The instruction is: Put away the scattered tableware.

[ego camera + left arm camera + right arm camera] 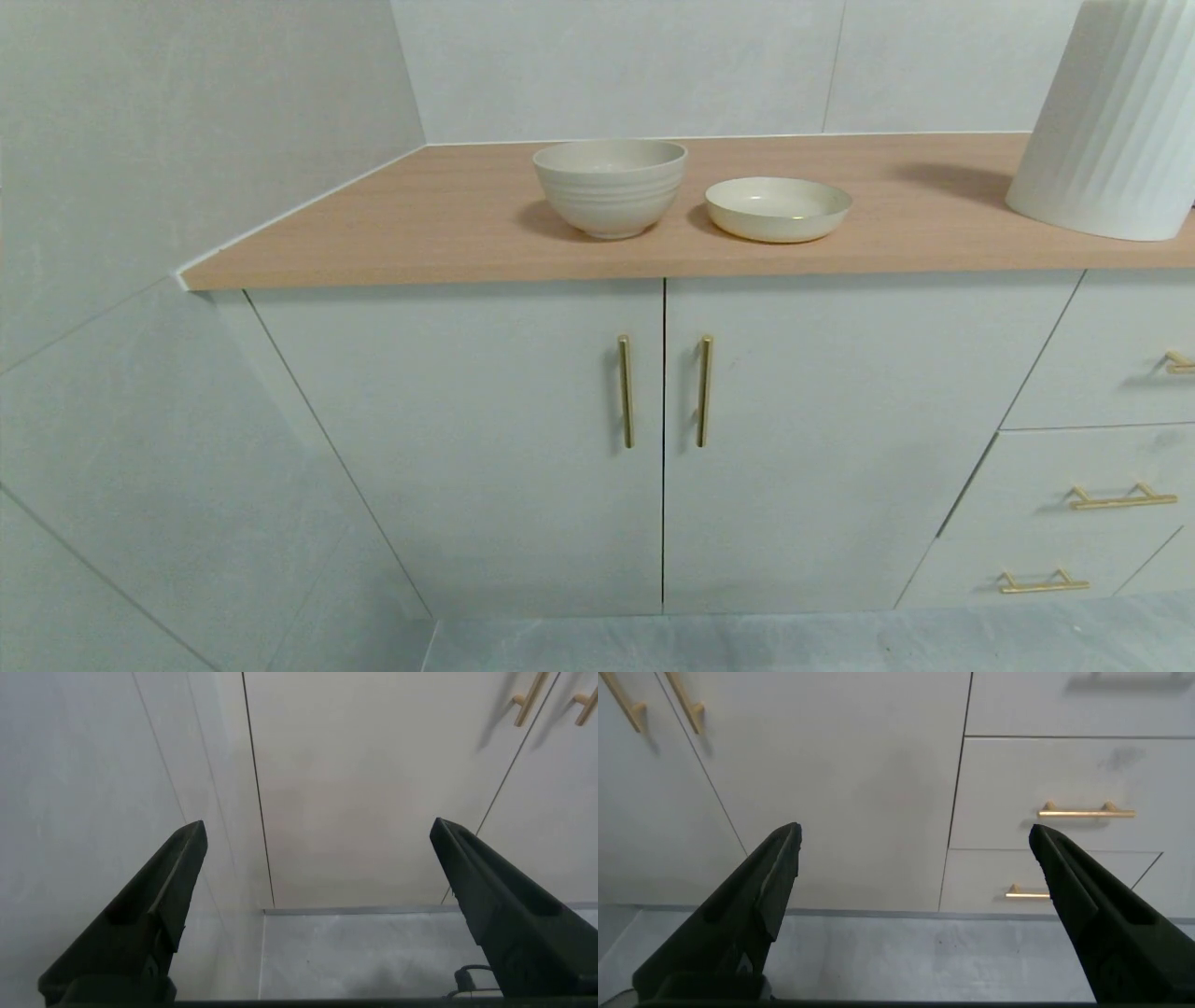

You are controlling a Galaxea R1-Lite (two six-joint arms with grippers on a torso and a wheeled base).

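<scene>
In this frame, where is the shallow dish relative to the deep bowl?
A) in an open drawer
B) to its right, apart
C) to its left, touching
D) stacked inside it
B: the shallow dish sits on the counter right of the deep bowl, with bare counter between them.

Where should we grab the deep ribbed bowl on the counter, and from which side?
Probably the rim of the bowl, from above: it stands upright with the mouth open, so one of the jaws can go inside and one outside. Take the near or left stretch of rim; the shallow dish sits close on its right.
</scene>
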